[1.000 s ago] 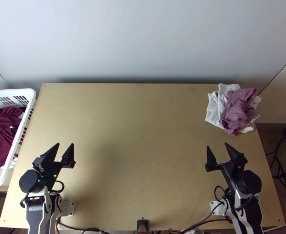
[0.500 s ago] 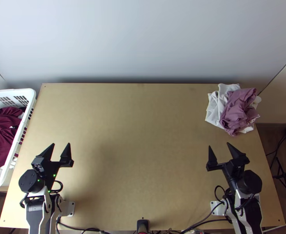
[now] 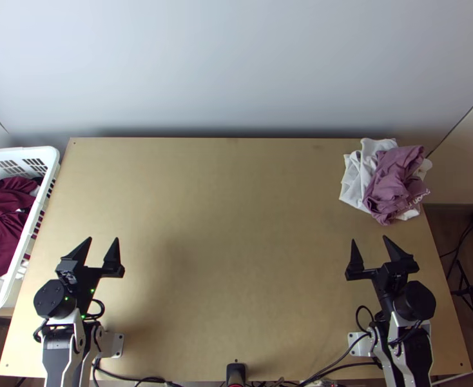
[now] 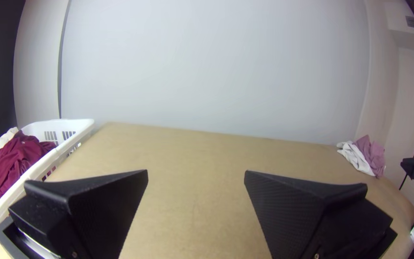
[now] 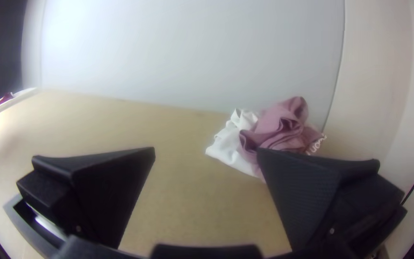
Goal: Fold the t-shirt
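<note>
My left gripper (image 3: 103,240) is open over the table's near left part, nothing between its fingers; the left wrist view shows the same gripper (image 4: 196,172) spread wide. Over the near right part, my right gripper (image 3: 368,240) stands open and empty, below the cloth pile in the top view; it is wide apart in the right wrist view too, the gripper (image 5: 206,149) having bare table between its fingers. At the far right corner a mauve cloth (image 3: 394,180) with white lettering lies bunched on a crumpled white cloth (image 3: 352,184). Which of them is a t-shirt I cannot tell.
A white laundry basket (image 3: 51,169) with maroon cloth (image 3: 4,216) and some white cloth stands at the table's left edge. The wooden table (image 3: 230,226) has bare surface across its middle. Black cables (image 3: 339,366) run along the near edge. A pale wall rises behind.
The right gripper has shifted slightly to the right. The left gripper moved a little left, then slightly back right. The cloths have not moved.
</note>
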{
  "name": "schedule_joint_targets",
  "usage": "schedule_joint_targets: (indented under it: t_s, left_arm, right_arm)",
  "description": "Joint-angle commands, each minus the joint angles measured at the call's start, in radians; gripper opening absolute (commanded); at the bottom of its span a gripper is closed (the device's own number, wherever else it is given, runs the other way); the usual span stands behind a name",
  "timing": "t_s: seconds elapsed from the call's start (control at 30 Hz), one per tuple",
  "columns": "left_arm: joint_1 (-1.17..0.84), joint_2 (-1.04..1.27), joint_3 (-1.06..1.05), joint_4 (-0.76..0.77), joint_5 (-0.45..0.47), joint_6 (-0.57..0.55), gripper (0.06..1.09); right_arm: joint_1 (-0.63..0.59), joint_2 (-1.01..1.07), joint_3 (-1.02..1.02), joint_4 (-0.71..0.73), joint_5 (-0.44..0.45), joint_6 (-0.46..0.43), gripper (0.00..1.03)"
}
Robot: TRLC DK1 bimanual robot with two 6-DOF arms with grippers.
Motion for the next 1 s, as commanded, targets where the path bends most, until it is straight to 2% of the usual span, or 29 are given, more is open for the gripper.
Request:
schedule_joint_targets:
  t_s: [0.0,0.3,0.5,0.77,0.97]
  left_arm:
    - [-0.026,0.001,-0.001,-0.011,-0.039,0.015,1.04]
    - [-0.037,0.002,-0.001,-0.013,-0.052,0.098,1.04]
    - [-0.04,0.033,0.005,0.019,-0.052,0.115,1.04]
    - [-0.03,0.093,0.056,0.03,-0.051,0.158,1.03]
    - [-0.01,0.271,0.206,0.015,-0.051,0.164,1.04]
  right_arm:
    - [-0.024,0.0,0.0,-0.002,0.002,-0.003,0.99]
    - [-0.035,0.023,0.0,0.0,0.002,-0.007,0.99]
    - [-0.012,0.017,0.036,0.08,0.002,-0.02,0.99]
    - [-0.027,0.23,0.16,0.112,0.005,-0.03,0.99]
    - [-0.024,0.488,0.373,0.107,0.02,0.005,0.99]
